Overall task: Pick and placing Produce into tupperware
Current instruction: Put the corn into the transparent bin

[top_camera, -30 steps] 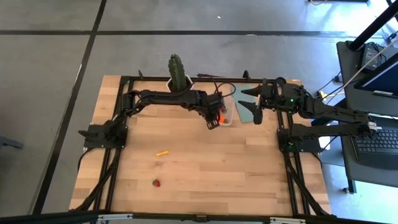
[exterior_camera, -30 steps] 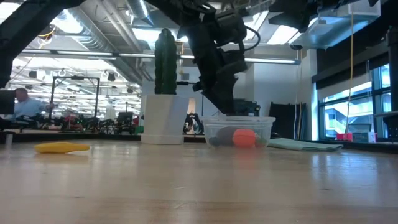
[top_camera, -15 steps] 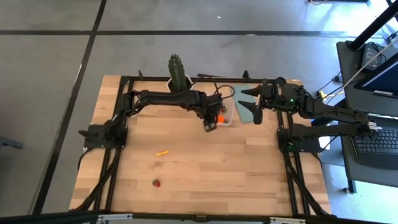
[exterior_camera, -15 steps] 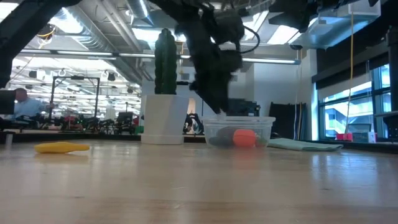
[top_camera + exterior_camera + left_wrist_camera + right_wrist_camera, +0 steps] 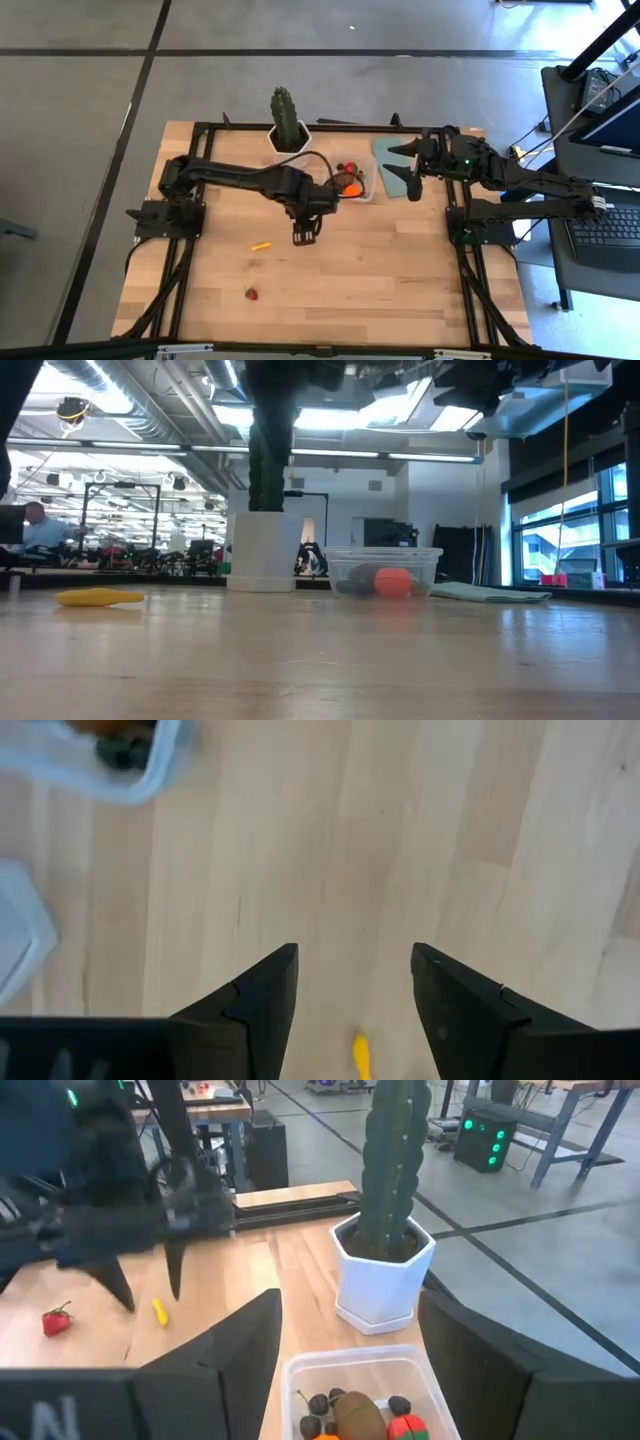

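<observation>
The clear square tupperware [image 5: 356,183] stands on the table right of the cactus and holds an orange ball [image 5: 392,581], a brown oval [image 5: 352,1412], a red piece and dark berries. A thin yellow stick [image 5: 261,245] and a red strawberry [image 5: 251,294] lie on the bare wood nearer the near edge. My left gripper [image 5: 303,237] hangs open over the table between the tupperware and the stick; in its wrist view the stick [image 5: 361,1055] shows between the fingers, farther down. My right gripper [image 5: 405,168] waits open, raised just right of the tupperware [image 5: 358,1380].
A tall green cactus [image 5: 286,112] in a white hexagonal pot [image 5: 265,550] stands at the far edge, left of the tupperware. A flat blue-green cloth [image 5: 388,166] lies right of the tupperware, under my right gripper. Bare wood stretches toward the near edge.
My left gripper has drawn away from the tupperware and swung toward the table's near edge and left, toward the yellow stick. The fruits in the tupperware, hidden by it before, now show from above. My right arm has kept still.
</observation>
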You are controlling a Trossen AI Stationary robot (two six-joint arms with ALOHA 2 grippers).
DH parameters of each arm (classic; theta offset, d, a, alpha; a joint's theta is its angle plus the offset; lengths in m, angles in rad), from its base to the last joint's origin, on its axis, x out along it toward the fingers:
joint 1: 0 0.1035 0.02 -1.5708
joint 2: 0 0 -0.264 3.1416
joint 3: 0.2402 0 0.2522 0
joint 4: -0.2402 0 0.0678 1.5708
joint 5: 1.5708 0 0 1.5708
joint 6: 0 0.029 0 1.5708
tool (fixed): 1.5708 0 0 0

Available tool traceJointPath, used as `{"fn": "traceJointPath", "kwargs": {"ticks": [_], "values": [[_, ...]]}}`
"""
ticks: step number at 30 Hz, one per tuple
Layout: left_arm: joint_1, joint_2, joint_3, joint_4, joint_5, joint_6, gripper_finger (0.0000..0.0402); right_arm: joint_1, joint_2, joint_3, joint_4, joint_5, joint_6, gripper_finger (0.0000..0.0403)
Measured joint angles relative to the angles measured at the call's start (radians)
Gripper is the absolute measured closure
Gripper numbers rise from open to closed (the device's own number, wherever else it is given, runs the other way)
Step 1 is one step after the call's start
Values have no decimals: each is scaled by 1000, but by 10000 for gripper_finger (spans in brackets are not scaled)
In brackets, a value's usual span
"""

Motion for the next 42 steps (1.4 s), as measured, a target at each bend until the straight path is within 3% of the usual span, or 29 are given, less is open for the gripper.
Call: {"fn": "traceJointPath", "kwargs": {"ticks": [6,11,20,28,42], "values": [[-58,-59,-1,-102,-21,-116,208,0,0,0,-3,0,-17,164],[-108,-100,-23,-148,-69,-204,181,0,0,0,-3,0,-23,164],[-237,-226,-298,-23,-151,-400,130,0,0,0,-4,0,-24,164],[-305,-234,-520,75,-69,-623,137,0,0,0,-3,0,-26,164],[-237,-234,-816,297,26,-596,166,0,0,0,-3,0,-20,164]]}}
